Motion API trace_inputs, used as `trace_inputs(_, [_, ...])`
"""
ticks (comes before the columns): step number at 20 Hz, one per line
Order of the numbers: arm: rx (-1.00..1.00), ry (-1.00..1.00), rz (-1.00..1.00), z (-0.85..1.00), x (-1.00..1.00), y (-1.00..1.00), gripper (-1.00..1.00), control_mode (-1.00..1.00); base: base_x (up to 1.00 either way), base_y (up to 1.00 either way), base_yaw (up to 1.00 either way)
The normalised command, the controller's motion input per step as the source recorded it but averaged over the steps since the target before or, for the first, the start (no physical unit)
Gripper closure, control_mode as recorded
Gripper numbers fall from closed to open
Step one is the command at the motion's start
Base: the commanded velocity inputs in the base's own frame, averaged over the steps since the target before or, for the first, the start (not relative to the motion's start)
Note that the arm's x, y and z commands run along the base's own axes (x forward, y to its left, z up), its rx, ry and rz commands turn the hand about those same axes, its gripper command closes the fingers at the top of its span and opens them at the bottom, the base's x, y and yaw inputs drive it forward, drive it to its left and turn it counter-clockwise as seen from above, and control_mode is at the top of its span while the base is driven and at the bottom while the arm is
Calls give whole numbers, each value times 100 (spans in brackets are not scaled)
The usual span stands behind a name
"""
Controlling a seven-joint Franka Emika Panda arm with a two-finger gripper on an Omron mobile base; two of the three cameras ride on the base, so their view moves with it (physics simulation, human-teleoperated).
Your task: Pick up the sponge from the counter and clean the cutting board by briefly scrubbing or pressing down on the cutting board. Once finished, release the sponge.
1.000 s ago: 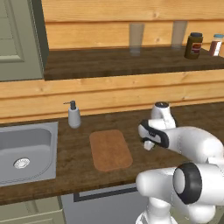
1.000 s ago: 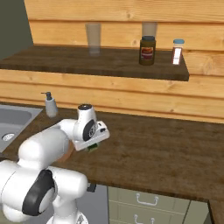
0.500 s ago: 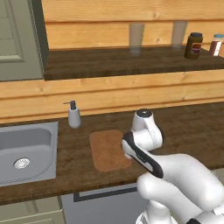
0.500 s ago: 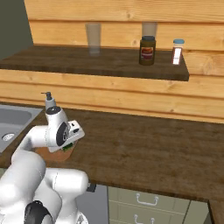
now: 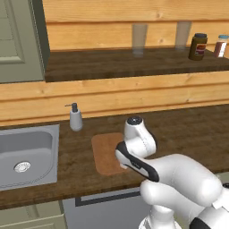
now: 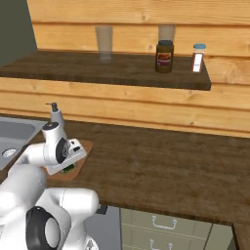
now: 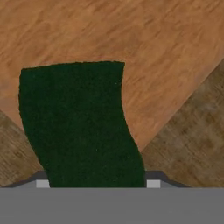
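since a second ago the arm has swung left from the bare counter [image 5: 188, 129] and now hangs over the cutting board [image 5: 103, 154]. the gripper [image 6: 67, 168] is clamped on the sponge [image 7: 78, 122], which sticks out ahead of the fingers, low over the board's corner; can't tell if it's touching. the sponge looks soft and light, its edge bowed in the hand view, so it'll squash when pressed. the hold on its near end seems fine, just don't push sideways too hard.

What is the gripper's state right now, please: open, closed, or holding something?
Gripper: closed on the sponge, held over the cutting board.
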Motion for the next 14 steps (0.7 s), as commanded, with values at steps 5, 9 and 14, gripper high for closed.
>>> trace_inputs(5, [-1, 9, 2, -11, 1, 2, 100, -100, 0, 0, 0])
trace_inputs(9, [-8, 20, 5, -46, 0, 0, 100, -100, 0, 0, 0])
trace_inputs(14, [-7, 12, 4, -39, 0, 7, 100, -100, 0, 0, 0])
